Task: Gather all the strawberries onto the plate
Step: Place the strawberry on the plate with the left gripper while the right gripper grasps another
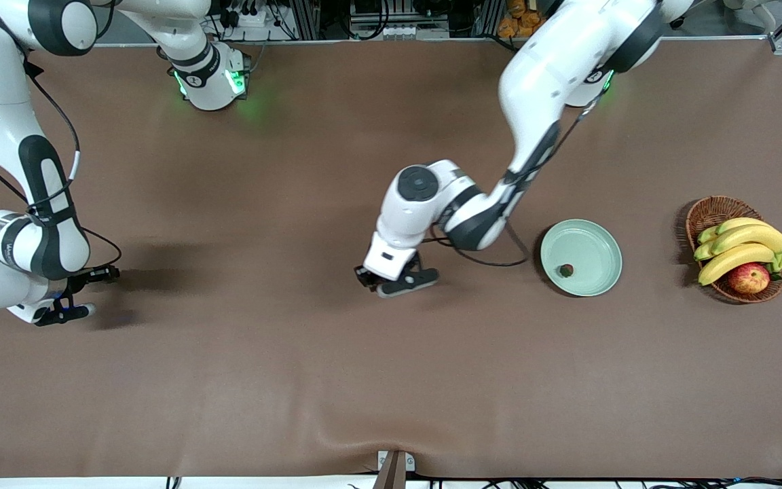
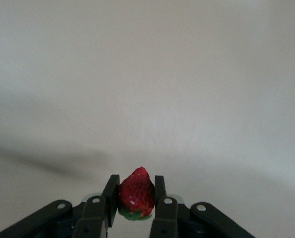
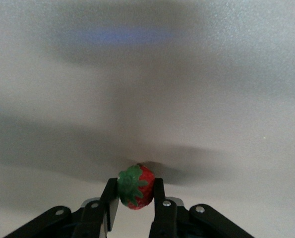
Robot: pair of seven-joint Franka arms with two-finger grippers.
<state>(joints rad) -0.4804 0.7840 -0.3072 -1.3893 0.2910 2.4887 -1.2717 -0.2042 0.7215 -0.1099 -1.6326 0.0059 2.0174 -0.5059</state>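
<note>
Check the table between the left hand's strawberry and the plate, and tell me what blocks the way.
Nothing visible does. The left hand is shut on a strawberry over bare table beside the plate, toward the right arm's end. Only brown table lies between them. One strawberry already sits in the plate, which has room to spare.

No text, label, brand, number or sign can be read anywhere in these views. The right arm (image 1: pixel 7 248) carries a small dark marking on its wrist housing, at the right arm's end of the table, but its letters cannot be made out. The plate (image 1: pixel 598 238), the basket (image 1: pixel 706 214) and the brown table (image 1: pixel 296 380) are plain and unmarked.
</note>
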